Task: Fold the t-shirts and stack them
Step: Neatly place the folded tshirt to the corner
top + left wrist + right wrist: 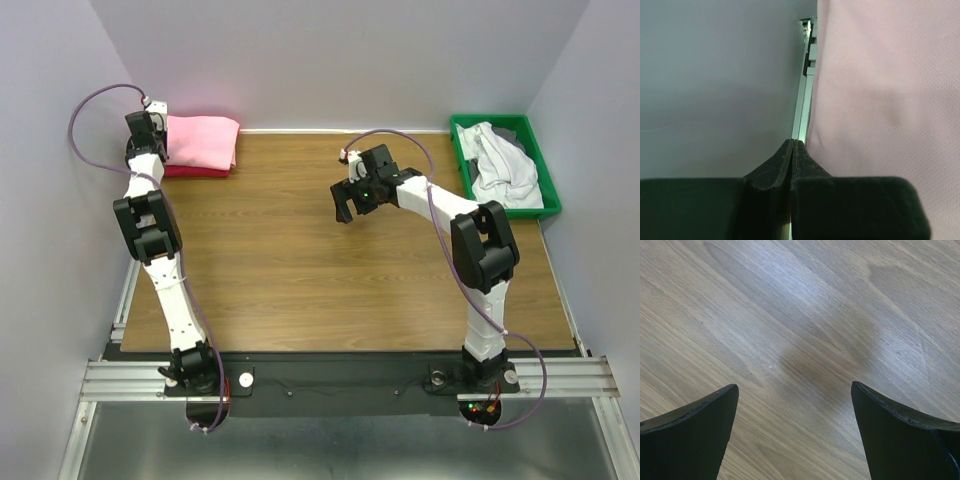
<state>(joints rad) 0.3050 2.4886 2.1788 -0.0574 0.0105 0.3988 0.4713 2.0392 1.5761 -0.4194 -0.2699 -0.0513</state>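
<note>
The left gripper (pixel 146 124) is reached out to the far left corner of the table (pixel 300 270), right at the left edge of a folded pink shirt (pixel 203 141). In the left wrist view its fingers (pixel 775 167) are pressed together, with nothing visible between them, and the left gripper (pixel 793 146) points down along a metal rail (pixel 804 107) that runs between the grey wall (pixel 715 75) and the pink shirt (pixel 880 90) filling the right side of that view. The pink shirt lies on top of a folded red shirt (pixel 195 171), of which only the near edge shows. The right gripper (pixel 346 206) hangs over the middle of the table, well apart from the folded pile; its fingers (pixel 695 430) are spread wide and hold nothing, with only bare wood (pixel 800 315) below the right gripper (pixel 794 386). At the far right corner a green bin (pixel 550 195) holds a crumpled white shirt (pixel 500 165), with a bit of grey cloth (pixel 506 130) showing behind it
</note>
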